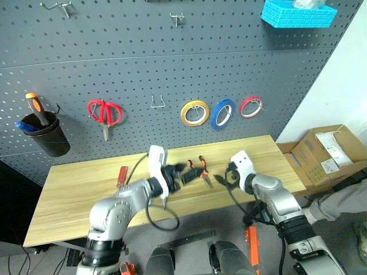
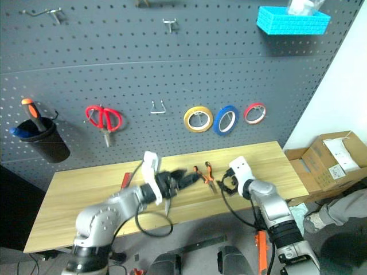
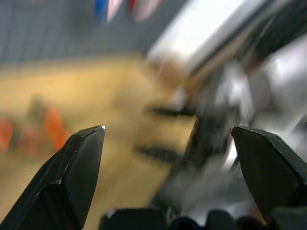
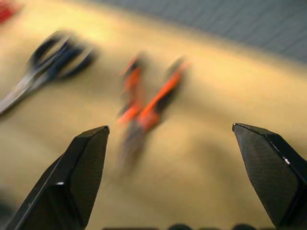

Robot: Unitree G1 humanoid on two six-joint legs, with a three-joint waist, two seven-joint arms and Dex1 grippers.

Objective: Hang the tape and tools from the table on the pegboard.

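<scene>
The blue tape [image 1: 222,113] hangs on a hook of the grey pegboard [image 1: 143,63], between a yellow roll and a red roll. On the wooden table [image 1: 74,195] lie the red-handled screwdriver [image 1: 122,176], the orange-and-black pliers [image 1: 202,171] and the dark-handled scissors [image 4: 50,62]. My left gripper [image 1: 189,173] hovers open just over the table, beside the pliers. My right gripper [image 1: 220,181] is open too, low at the right of the pliers [image 4: 144,105], which lie ahead of its spread fingers. Neither gripper holds anything.
Red-handled scissors [image 1: 104,113] and a black cup [image 1: 46,134] with an orange-handled screwdriver hang at the pegboard's left. A bare hook [image 1: 159,103] sits mid-board and a blue basket [image 1: 298,14] is at top right. Cardboard boxes [image 1: 327,152] stand past the table's right end.
</scene>
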